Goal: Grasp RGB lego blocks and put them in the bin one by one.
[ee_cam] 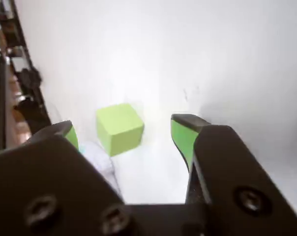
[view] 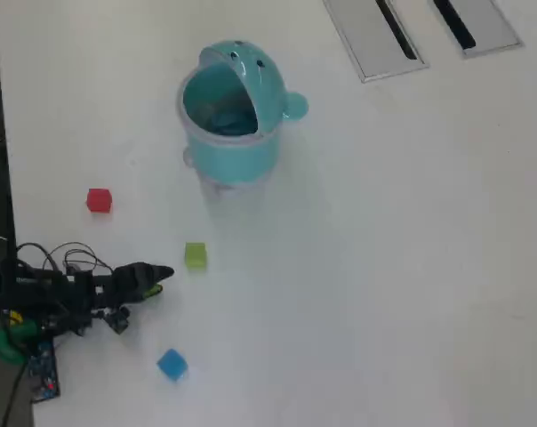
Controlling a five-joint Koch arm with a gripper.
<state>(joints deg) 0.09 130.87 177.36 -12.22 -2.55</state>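
Note:
The yellow-green block (ee_cam: pixel 119 129) (view: pixel 195 255) sits on the white table, just beyond my gripper (ee_cam: pixel 125 133) (view: pixel 162 277), closer to the left finger (ee_cam: pixel 69 133) than the right one (ee_cam: pixel 184 135). The jaws stand wide apart with nothing between them, so the gripper is open. In the overhead view the red block (view: pixel 99 200) lies up and to the left of the arm, and the blue block (view: pixel 172 364) lies below it. The teal whale-shaped bin (view: pixel 228 147) stands at the upper middle with its lid tipped back and its mouth open.
The arm's base and wiring (view: pixel 33 307) sit at the table's left edge in the overhead view. Two grey slotted panels (view: pixel 375 36) are set into the table at the top right. Dark shelving (ee_cam: pixel 11 73) shows along the left of the wrist view.

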